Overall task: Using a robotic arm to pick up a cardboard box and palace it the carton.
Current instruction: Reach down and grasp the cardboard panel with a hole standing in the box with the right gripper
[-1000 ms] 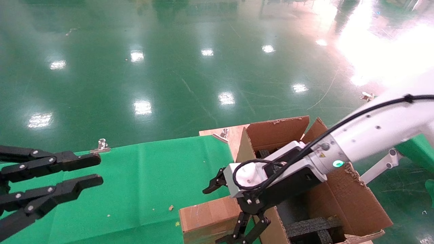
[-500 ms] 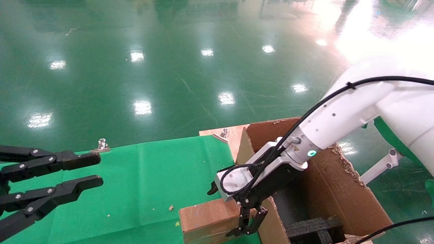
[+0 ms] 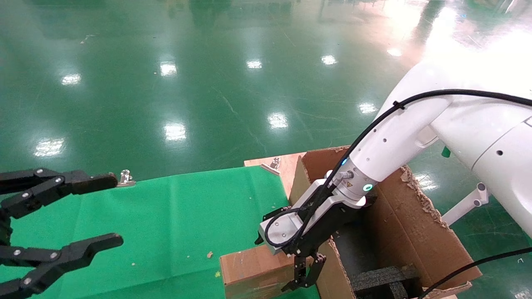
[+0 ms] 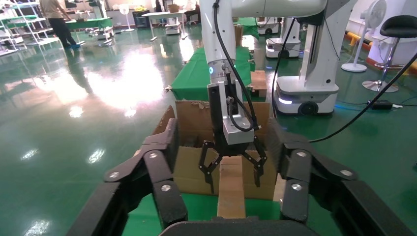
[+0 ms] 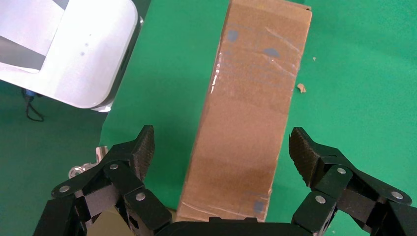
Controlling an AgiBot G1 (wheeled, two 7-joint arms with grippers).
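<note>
Now, the scene by parts.

Carton: the carton stands at about four o'clock in the head view, flaps up with torn edges, its near wall just beside the green cloth.
Carton contents: black foam inserts lie in the bottom; nothing else can be made out inside.
Cardboard box: the cardboard box lies closed on the cloth at six o'clock, outside the carton and close against its wall; taped along its top.
Right gripper: the right gripper on the robotic arm points down over the box's carton-side end. Its fingers are spread wide on either side of the box, not touching it.
Left gripper: the left gripper hangs over the cloth at nine o'clock, fingers spread apart, holding nothing.
Other: a metal clip sits at the cloth's far edge.
</note>
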